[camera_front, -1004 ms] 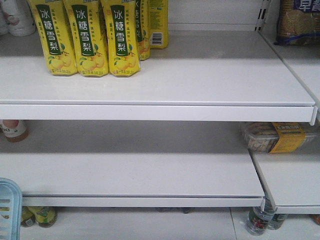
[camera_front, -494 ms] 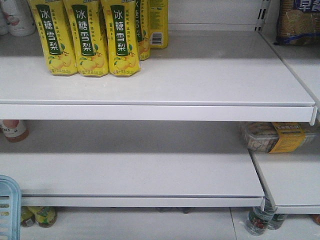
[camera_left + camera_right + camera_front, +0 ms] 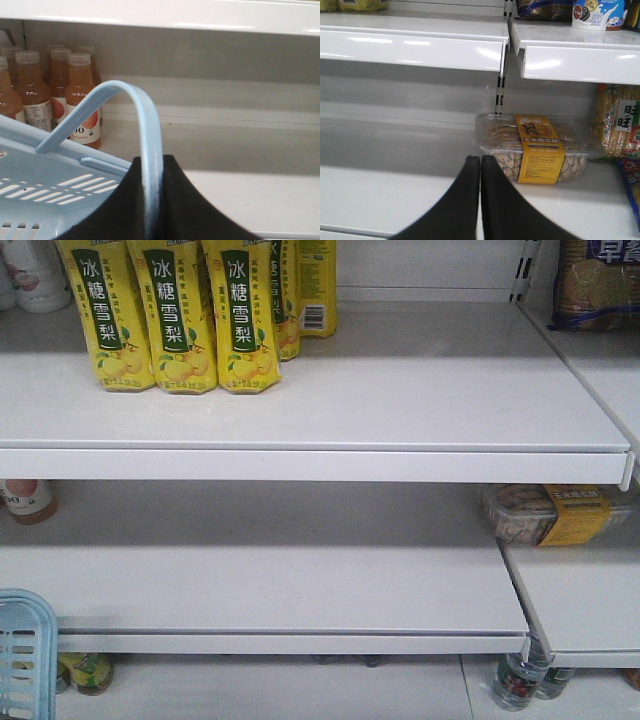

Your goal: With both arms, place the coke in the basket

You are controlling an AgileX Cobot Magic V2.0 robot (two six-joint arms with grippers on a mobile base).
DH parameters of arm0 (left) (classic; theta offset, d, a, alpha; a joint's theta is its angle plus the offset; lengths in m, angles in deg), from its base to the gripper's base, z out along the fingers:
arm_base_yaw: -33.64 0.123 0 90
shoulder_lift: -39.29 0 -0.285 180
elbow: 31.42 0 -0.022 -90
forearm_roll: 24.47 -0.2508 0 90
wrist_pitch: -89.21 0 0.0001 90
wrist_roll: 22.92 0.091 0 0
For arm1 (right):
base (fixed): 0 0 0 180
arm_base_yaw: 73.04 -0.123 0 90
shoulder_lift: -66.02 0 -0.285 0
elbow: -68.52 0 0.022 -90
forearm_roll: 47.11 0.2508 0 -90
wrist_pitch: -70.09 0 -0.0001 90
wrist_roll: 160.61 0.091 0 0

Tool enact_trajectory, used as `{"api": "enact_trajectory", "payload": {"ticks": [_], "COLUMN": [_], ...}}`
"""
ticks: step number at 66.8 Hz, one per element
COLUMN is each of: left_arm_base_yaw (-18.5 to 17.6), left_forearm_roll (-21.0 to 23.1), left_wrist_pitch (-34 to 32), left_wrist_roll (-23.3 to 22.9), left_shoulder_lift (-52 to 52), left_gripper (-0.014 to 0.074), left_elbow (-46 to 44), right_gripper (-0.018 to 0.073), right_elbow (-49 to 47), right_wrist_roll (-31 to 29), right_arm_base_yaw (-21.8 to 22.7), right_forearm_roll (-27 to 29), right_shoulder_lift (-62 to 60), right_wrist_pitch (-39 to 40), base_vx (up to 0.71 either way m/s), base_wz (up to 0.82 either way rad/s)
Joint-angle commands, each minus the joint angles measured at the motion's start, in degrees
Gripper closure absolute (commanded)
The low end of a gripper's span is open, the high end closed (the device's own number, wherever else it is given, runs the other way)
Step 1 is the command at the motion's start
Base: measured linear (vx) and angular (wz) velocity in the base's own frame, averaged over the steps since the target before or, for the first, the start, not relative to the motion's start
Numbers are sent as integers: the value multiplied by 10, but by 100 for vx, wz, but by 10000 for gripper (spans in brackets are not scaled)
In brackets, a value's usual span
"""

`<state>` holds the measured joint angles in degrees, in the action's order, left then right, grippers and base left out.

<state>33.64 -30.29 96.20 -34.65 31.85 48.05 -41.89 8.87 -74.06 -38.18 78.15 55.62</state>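
Note:
The light blue basket (image 3: 22, 655) shows only as a slotted corner at the lower left of the front view. In the left wrist view its rim and slotted wall (image 3: 45, 187) fill the lower left, and its thin handle (image 3: 145, 130) arches up and down between the black fingers. My left gripper (image 3: 151, 165) is shut on that handle. In the right wrist view my right gripper (image 3: 480, 161) is shut with nothing in it, over a white shelf (image 3: 395, 197). The coke is not in view.
Yellow pear-drink cartons (image 3: 170, 315) stand on the upper shelf. A clear cookie box with a yellow label (image 3: 535, 147) lies just beyond the right gripper. Orange juice bottles (image 3: 75, 95) stand behind the basket. Shelf edges (image 3: 320, 465) jut forward.
The basket corner has moved a little right and up in the front view, showing more of its slotted side. The shelves and goods have not moved.

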Motion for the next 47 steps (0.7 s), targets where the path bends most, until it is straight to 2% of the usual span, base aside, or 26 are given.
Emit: {"api": "enact_trajectory", "payload": {"ticks": [1, 47], "left_arm_base_yaw": [-4, -4], "left_forearm_roll": [-9, -9], "left_wrist_pitch": [-86, -77], "left_wrist_roll": [8, 8], "left_shoulder_lift": [13, 12], "left_gripper": [603, 603], "left_elbow": [5, 0], "right_gripper": [568, 568], "right_elbow": [-16, -16], "right_wrist_roll": [-1, -1], "right_arm_base_yaw": [2, 2], "right_forearm_roll": [-2, -2], "right_shoulder_lift": [7, 7], "right_wrist_pitch": [44, 44], "base_vx": [0, 0], "base_wz": [0, 0]}}
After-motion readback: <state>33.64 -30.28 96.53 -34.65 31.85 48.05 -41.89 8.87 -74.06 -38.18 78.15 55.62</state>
